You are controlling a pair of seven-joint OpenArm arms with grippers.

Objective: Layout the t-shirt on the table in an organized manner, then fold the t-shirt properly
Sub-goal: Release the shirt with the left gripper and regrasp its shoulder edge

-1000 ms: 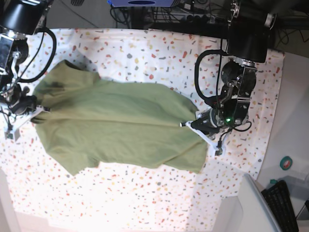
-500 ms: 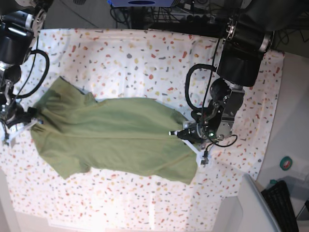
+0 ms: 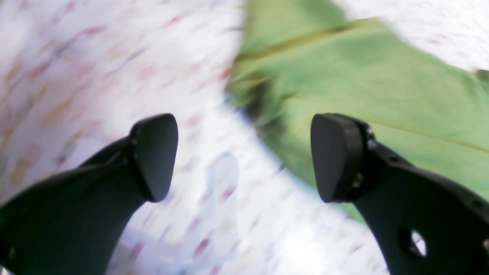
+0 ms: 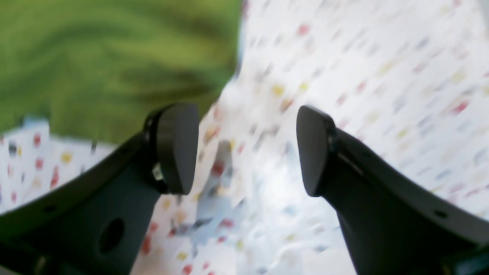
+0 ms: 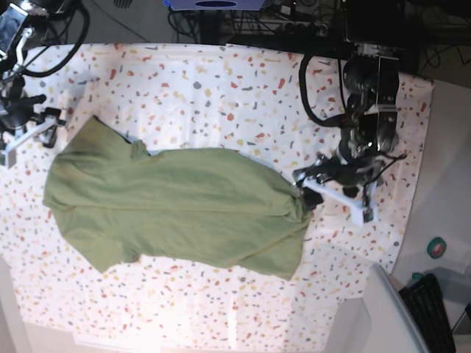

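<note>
Base view: both claws, left claw (image 5: 335, 187) and right claw (image 5: 29, 132), gape empty beside the olive-green cotton t-shirt (image 5: 176, 209), seemingly spread lengthwise for folding on the flecked white table (image 5: 221, 81).

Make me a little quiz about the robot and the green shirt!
1. True or false: the t-shirt lies on the table.
2. Which gripper holds the shirt? A left gripper B right gripper C neither
3. Fill in: both grippers' jaws are ____.

Key: 1 true. 2 C. 3 open.
</note>
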